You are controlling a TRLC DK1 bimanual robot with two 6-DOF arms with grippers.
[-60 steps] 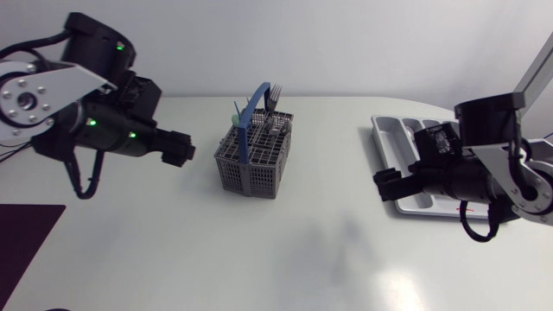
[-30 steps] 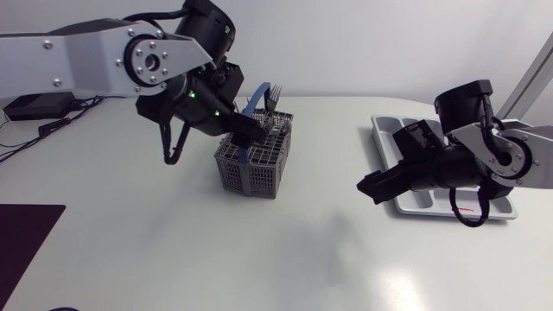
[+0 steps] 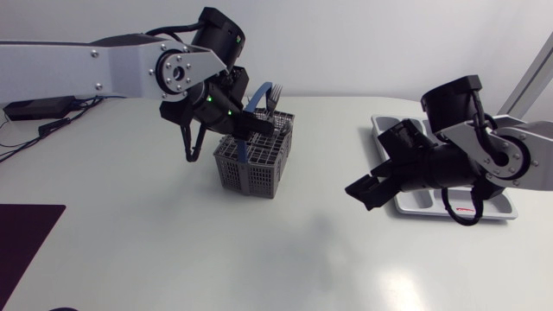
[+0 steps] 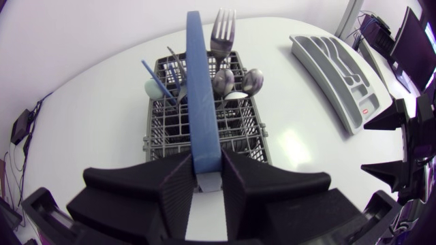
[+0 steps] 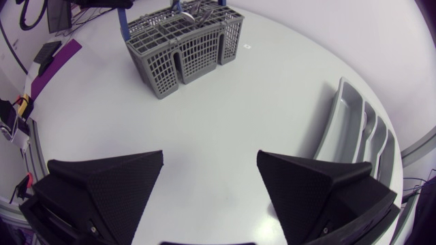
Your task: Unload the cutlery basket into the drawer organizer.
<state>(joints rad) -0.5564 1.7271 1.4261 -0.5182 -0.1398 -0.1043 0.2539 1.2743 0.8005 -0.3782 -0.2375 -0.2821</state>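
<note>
The grey cutlery basket (image 3: 253, 162) stands left of the table's middle, holding a fork (image 4: 221, 30), spoons (image 4: 238, 82) and a thin blue stick with a pale green end (image 4: 154, 80). My left gripper (image 3: 244, 128) reaches over it from the left. In the left wrist view its fingers (image 4: 178, 187) press on both sides of the upright blue handle (image 4: 203, 102). The grey drawer organizer (image 3: 404, 138) lies at the right, also seen from the left wrist (image 4: 337, 68) and right wrist (image 5: 357, 136). My right gripper (image 3: 363, 192) hangs open over bare table left of the organizer, its jaws wide apart (image 5: 210, 184), with the basket (image 5: 184, 44) well ahead.
A dark purple mat (image 3: 26, 246) lies at the table's front left corner. White tabletop stretches between the basket and the organizer and along the front edge.
My left arm swung in from the left to the basket and its fingers closed on the blue handle. My right gripper moved left, away from the organizer, staying open.
</note>
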